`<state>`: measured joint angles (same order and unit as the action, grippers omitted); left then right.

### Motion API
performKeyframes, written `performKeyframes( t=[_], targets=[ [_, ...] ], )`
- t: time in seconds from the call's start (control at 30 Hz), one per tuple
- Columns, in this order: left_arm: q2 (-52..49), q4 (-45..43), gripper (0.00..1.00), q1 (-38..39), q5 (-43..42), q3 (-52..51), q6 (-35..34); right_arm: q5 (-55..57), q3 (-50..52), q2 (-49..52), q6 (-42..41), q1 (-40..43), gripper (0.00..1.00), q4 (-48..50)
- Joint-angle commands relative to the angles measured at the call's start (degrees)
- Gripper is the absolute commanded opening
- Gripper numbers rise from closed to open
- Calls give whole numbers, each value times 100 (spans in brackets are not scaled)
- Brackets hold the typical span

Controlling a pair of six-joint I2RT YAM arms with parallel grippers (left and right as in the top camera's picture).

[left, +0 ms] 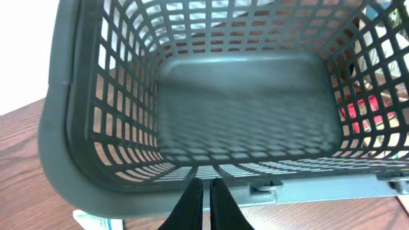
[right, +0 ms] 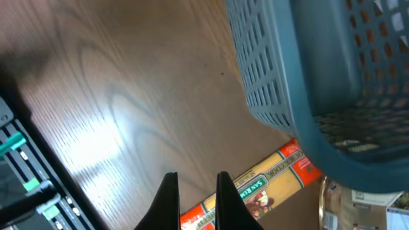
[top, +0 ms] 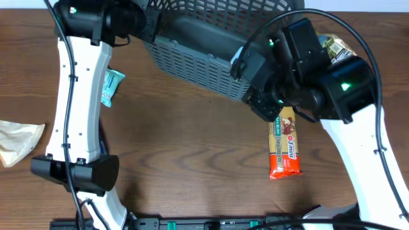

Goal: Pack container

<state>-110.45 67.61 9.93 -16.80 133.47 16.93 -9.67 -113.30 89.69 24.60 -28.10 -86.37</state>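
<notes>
The container (top: 192,61), a large dark grey lattice basket, stands at the back centre of the table and holds nothing. My left gripper (left: 206,182) is shut, its tips right at the basket's near rim (left: 57,147), looking down into it. Whether the tips pinch the rim I cannot tell. My right gripper (right: 196,176) hovers shut and holds nothing, by the basket's right front corner (right: 281,76). It is above the far end of a red and yellow pasta packet (top: 284,150) (right: 268,179) lying flat on the table.
A teal snack packet (top: 112,86) lies left of the basket beside the left arm. A beige crumpled bag (top: 16,142) sits at the table's left edge. A gold-wrapped packet (top: 337,48) lies at the back right, behind the right arm.
</notes>
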Motion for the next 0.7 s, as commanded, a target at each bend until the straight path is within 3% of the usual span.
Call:
performKeyframes(
  t=[0.0,0.33,0.67],
  targets=[
    [-101,26,6,17,-96,90,149,-44,-79,328,382,-37,1,-20],
    [-101,13,5,17,-94,68,411,-24,-79,1250,490,37,1,96],
    [-398,-48,6,17,-94,68,553,-24,-79,1523,529,162,1,170]
  ],
)
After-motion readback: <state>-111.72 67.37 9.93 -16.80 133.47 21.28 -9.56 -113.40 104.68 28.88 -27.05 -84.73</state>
